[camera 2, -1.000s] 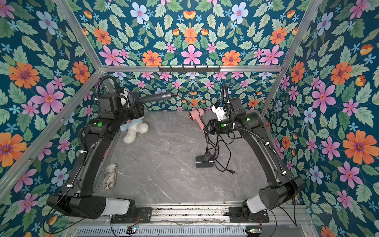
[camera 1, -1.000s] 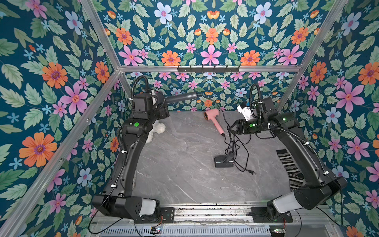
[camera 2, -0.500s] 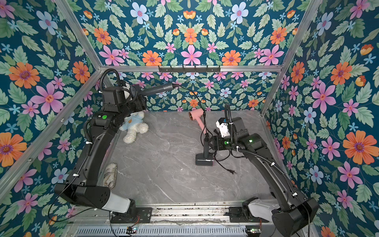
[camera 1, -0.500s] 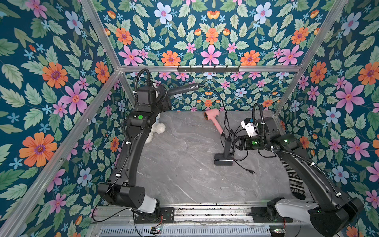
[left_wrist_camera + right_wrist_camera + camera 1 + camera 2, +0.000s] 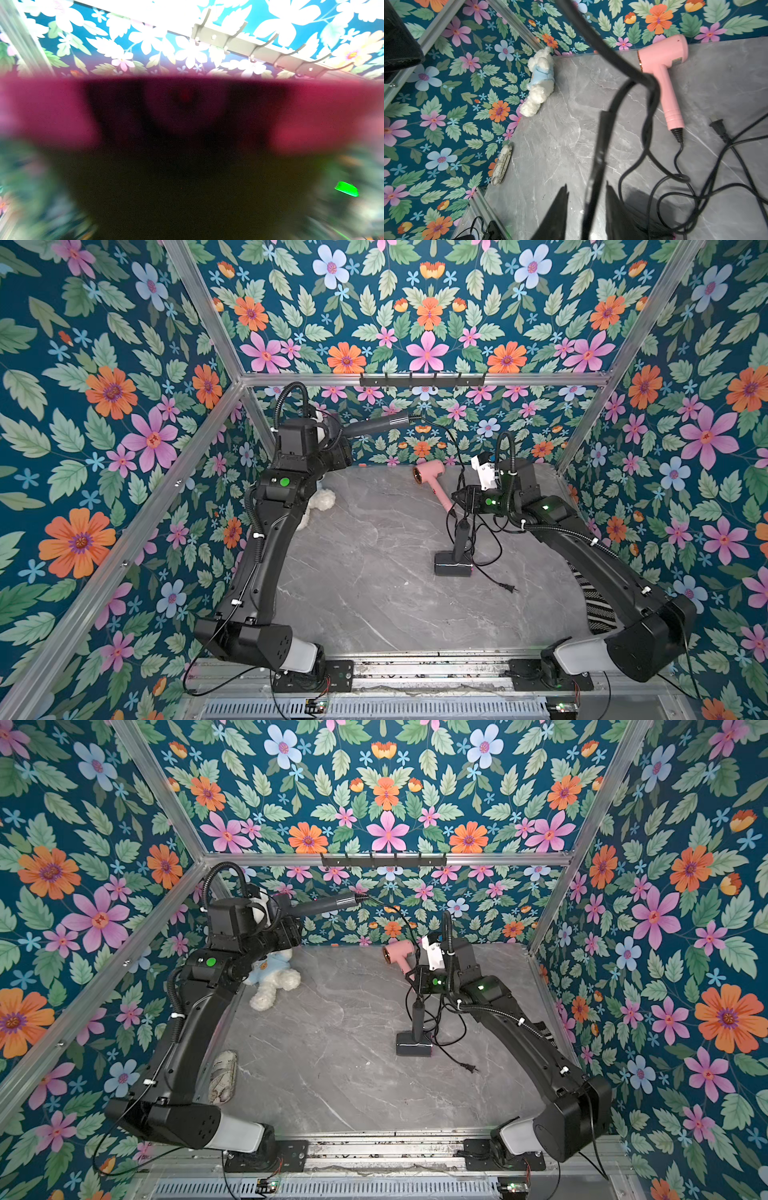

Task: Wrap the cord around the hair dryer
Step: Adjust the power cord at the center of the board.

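One grey hair dryer (image 5: 376, 427) hangs clamped in left pincer (image 5: 336, 439); right pincer (image 5: 586, 193) straddles cord (image 5: 600, 133), jaws apart.

Blue floral wallpaper (image 5: 428, 323) covers the walls; an aluminium frame (image 5: 214, 327) bears a hook rail (image 5: 422, 380) above the grey marble floor (image 5: 374, 601).

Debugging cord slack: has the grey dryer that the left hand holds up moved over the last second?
Yes. The grey dryer rose, and its handle tip is now closer to the hook rail.
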`<state>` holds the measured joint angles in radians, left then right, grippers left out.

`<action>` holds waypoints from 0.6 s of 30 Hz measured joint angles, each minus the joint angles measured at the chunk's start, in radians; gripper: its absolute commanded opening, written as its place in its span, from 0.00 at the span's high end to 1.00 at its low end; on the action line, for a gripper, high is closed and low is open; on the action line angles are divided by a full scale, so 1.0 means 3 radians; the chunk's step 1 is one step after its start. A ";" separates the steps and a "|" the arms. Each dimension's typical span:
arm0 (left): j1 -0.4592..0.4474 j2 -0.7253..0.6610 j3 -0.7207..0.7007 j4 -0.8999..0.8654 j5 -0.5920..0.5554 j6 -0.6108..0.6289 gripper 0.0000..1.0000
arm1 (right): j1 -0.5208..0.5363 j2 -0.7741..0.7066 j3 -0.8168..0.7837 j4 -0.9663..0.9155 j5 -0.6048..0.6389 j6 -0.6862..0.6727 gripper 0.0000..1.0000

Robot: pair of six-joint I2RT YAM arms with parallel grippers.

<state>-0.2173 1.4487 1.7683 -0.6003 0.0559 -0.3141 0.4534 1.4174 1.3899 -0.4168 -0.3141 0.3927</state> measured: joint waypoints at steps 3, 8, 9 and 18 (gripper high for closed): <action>0.0009 -0.0022 0.0065 0.0000 -0.0072 0.0009 1.00 | 0.0008 -0.0006 0.0019 -0.0038 0.0014 -0.0004 1.00; 0.0192 -0.0018 0.0319 0.0008 -0.0403 0.0072 1.00 | 0.0014 -0.0167 -0.0010 -0.0244 -0.0051 -0.0155 1.00; 0.0276 -0.0018 0.0376 0.0011 -0.0498 0.0108 1.00 | 0.0005 -0.0214 -0.0036 -0.0282 -0.0100 -0.0221 1.00; 0.0797 0.0066 0.0823 0.0006 -0.1066 0.0543 1.00 | -0.0844 -0.0576 -0.0342 -0.0334 -0.0609 -0.0390 1.00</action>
<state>0.0219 1.4685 2.0151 -0.5983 -0.2638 -0.1513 0.2001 1.2446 1.2873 -0.5171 -0.4969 0.2756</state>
